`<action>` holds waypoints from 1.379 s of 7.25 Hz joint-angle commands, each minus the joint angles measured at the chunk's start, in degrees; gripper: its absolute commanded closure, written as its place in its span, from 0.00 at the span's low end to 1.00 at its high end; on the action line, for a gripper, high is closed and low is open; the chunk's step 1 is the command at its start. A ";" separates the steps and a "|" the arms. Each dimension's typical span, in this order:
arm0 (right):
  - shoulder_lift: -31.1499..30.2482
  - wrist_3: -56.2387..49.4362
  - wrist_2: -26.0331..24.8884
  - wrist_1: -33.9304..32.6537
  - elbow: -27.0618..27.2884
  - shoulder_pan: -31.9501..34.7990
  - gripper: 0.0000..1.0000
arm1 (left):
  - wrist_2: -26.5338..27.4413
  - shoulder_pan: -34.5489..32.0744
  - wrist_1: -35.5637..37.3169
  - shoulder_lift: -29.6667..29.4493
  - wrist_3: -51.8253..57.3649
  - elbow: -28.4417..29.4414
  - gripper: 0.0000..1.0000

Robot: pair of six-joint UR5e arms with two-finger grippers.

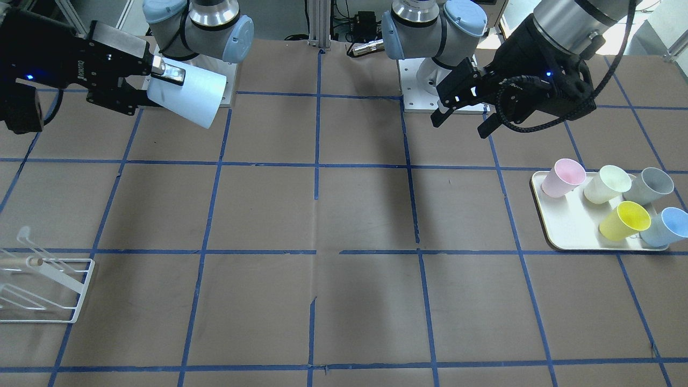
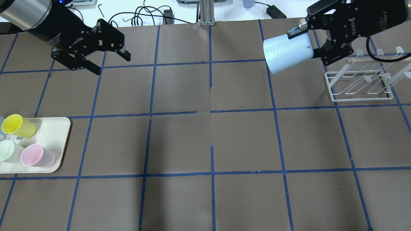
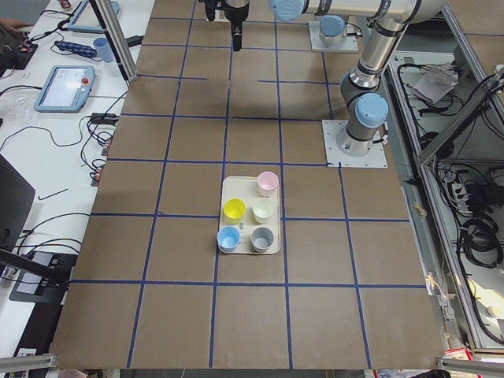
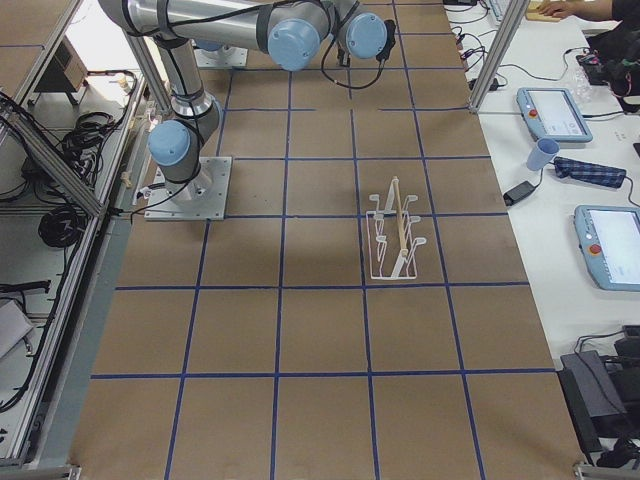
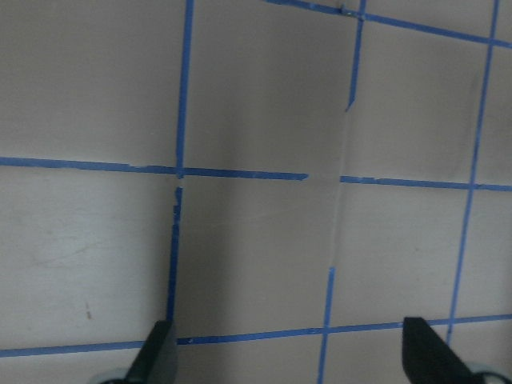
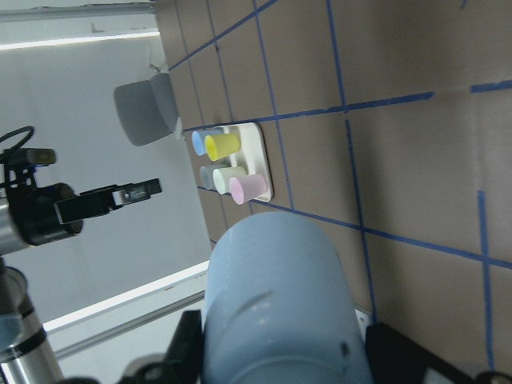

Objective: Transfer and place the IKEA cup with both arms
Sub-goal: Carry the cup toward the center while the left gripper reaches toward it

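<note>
My right gripper (image 1: 161, 88) is shut on the base of the pale sky-blue IKEA cup (image 1: 188, 97). It holds the cup on its side, high above the table, mouth towards the table's middle. The cup also shows in the overhead view (image 2: 287, 53) and in the lower middle of the right wrist view (image 6: 280, 304). My left gripper (image 1: 460, 126) is open and empty, raised above the table across from the cup; the overhead view (image 2: 111, 64) shows its jaws spread. The left wrist view shows only bare table between its fingertips (image 5: 160, 356).
A cream tray (image 1: 570, 231) on my left side holds pink (image 1: 563, 177), pale green (image 1: 607, 184), grey (image 1: 650, 185), yellow (image 1: 626, 220) and blue twin (image 1: 666, 226) cups. A white wire rack (image 2: 359, 83) stands on my right side, just beyond the right gripper.
</note>
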 commanded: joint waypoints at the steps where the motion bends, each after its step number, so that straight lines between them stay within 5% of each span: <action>1: -0.05 0.22 13.34 4.83 0.19 4.25 0.44 | -14.10 2.41 0.28 1.03 2.36 -6.50 0.00; 3: 0.04 0.22 19.62 6.68 0.37 8.47 0.44 | -32.72 2.68 0.46 1.12 1.67 -9.87 0.00; 5: 0.13 0.31 22.37 6.87 1.06 11.46 0.44 | -44.34 1.98 0.38 1.56 1.49 -11.71 0.00; 10: 0.04 0.31 24.84 6.61 2.65 15.16 0.43 | -53.54 -1.80 3.36 1.47 1.40 -15.15 0.00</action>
